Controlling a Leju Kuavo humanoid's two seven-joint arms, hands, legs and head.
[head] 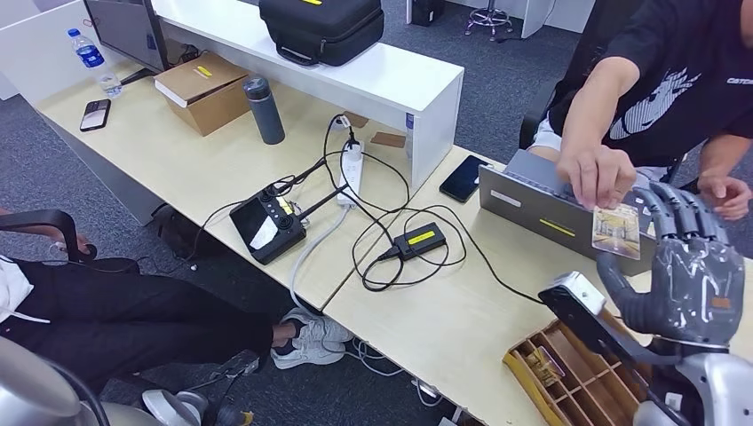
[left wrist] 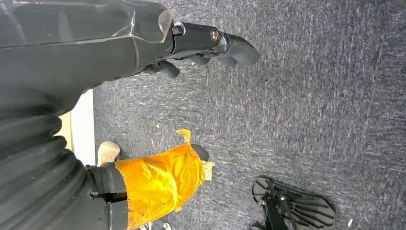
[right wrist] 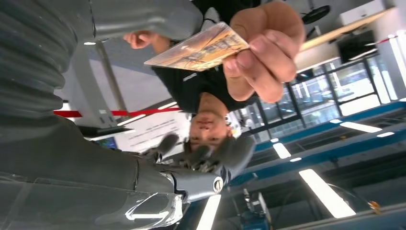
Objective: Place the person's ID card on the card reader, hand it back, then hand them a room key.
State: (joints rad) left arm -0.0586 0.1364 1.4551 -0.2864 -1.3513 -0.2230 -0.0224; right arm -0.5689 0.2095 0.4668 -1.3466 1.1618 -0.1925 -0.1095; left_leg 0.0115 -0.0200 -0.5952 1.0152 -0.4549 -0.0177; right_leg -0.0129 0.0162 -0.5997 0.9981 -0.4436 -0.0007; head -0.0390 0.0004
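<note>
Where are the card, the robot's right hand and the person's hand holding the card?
card [head: 616, 232], head view, middle of its printed face
right hand [head: 688, 266], head view, back of the hand
person's hand [head: 597, 174], head view, knuckles above the card

Right hand [head: 688, 266] raised, fingers apart; left hand [left wrist: 210, 45] hanging, empty.

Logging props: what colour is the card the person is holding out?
Tan-gold with a printed picture, the card shows best in the right wrist view.
</note>
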